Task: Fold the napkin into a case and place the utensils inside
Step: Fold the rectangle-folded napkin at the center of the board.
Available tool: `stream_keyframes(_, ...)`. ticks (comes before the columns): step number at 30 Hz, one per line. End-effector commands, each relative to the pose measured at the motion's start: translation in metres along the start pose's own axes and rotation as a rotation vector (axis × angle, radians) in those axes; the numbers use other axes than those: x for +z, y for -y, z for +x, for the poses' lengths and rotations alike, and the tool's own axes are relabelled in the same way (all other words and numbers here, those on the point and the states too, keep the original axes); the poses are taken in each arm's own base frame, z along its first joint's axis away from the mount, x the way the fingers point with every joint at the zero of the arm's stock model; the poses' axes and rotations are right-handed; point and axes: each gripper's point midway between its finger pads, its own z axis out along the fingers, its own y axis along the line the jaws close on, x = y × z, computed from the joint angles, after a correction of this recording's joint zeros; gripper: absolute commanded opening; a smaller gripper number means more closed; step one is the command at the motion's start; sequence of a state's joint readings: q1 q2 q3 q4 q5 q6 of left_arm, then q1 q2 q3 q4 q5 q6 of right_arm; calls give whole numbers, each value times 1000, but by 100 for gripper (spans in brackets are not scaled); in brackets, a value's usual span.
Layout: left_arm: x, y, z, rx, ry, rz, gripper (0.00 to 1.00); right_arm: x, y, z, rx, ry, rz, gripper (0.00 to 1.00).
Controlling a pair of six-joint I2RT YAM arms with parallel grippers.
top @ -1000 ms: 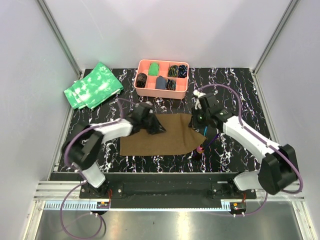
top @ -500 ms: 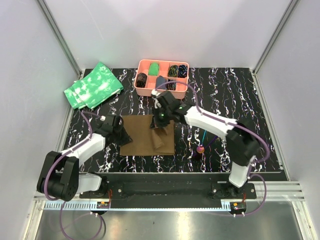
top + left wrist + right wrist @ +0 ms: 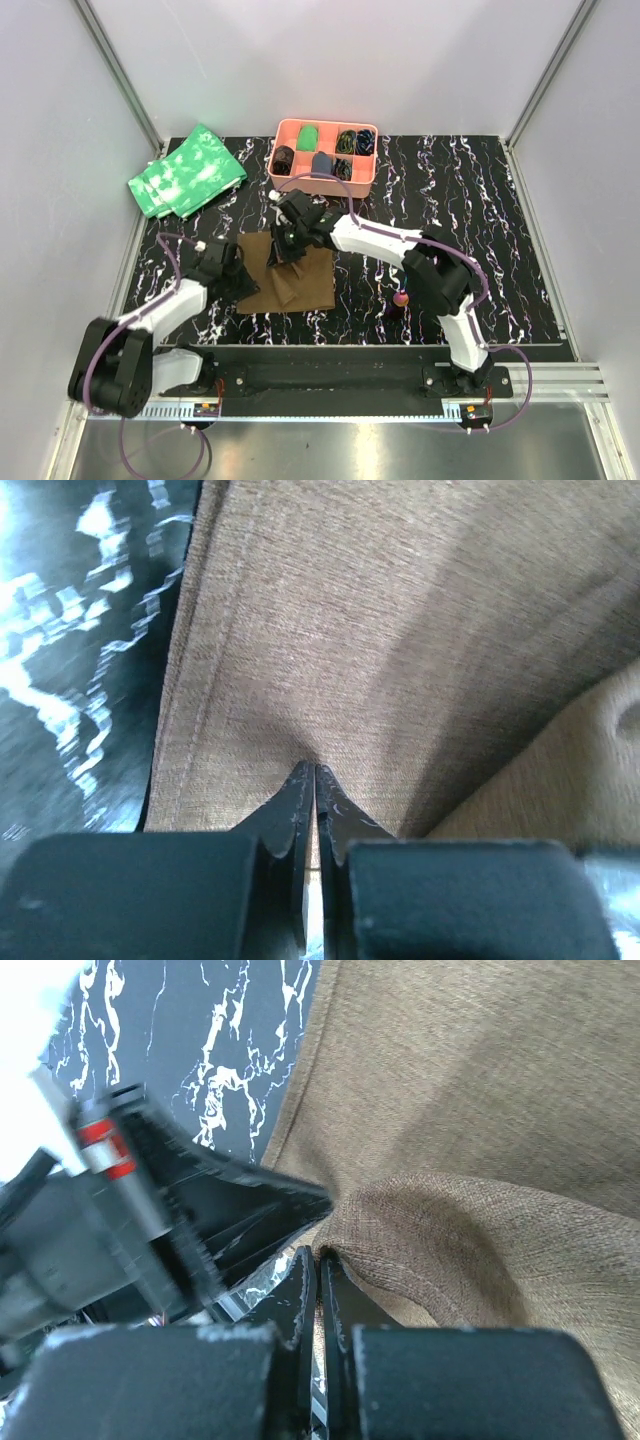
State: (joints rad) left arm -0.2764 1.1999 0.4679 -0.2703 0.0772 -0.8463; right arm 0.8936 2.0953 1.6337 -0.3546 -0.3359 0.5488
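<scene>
Napkin (image 3: 315, 280) on wrist cams: near hem, under shut, empty left gripper (image 3: 315, 768), raised fold clenched by right gripper (image 3: 320, 1253); utensils (image 3: 401, 298) only overhead.

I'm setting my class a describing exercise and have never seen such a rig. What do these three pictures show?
Two robot arms stand at the near edge of a table. The wide picture looks down from above and behind them; the two close-ups come from cameras on their wrists. On its black marbled top lie a brown napkin, green cloths, a pink tray of small items and slim utensils. The left gripper is shut, empty, over the napkin near its left edge; the right gripper, reaching across, is shut on a raised fold of it.
</scene>
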Motion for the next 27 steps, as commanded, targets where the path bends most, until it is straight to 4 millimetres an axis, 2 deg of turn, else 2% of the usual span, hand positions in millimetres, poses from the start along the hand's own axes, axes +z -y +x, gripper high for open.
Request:
stream_keyframes(1,-24,-3,-22,-8,126,-27,6,-1,-25,-19,-20,43,-71,0)
stream_keyframes(5,-27,-12,-26,-40,146,-40,8,4,-25,-17,-16,21,-71,0)
stream_keyframes(7,-19,-25,-21,-47,126,-82,8,4,-29,-19,-18,22,-74,0)
stream_keyframes(12,6,-37,-8,-13,22,-141,1,1,-40,-23,-19,33,-93,0)
stream_keyframes(18,2,-30,-14,-10,46,-119,0,16,-48,-22,-7,5,-127,0)
stream_keyframes(19,1,-30,-14,-7,49,-117,0,23,-45,-18,-2,-11,-124,0)
stream_keyframes(27,-2,-32,-11,-5,49,-115,0,46,-39,-27,-15,-8,-110,0)
